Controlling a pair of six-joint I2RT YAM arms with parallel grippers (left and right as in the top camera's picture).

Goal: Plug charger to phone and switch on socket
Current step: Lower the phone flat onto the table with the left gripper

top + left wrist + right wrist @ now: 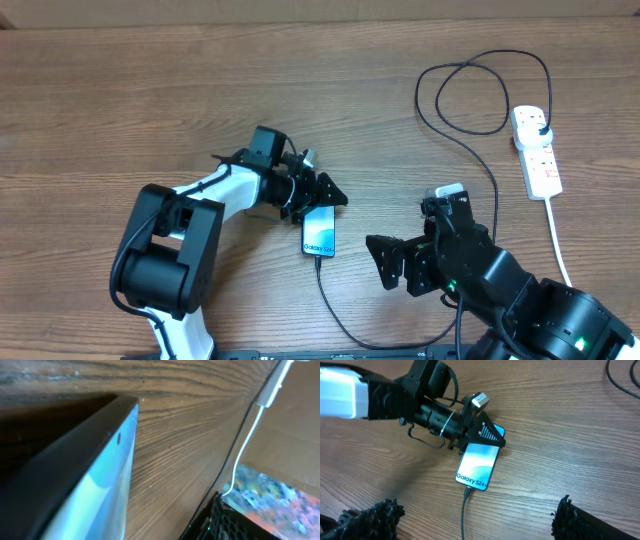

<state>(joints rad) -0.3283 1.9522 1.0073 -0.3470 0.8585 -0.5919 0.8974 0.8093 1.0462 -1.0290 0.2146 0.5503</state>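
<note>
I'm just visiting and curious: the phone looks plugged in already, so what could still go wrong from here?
1. The left pincer sits at the top end of the phone; a nudge could tug the charger connector out of its bottom end.
2. The charger's cable loops between the right pincer and the socket; an arm reaching over to turn it on might snag it.
</note>
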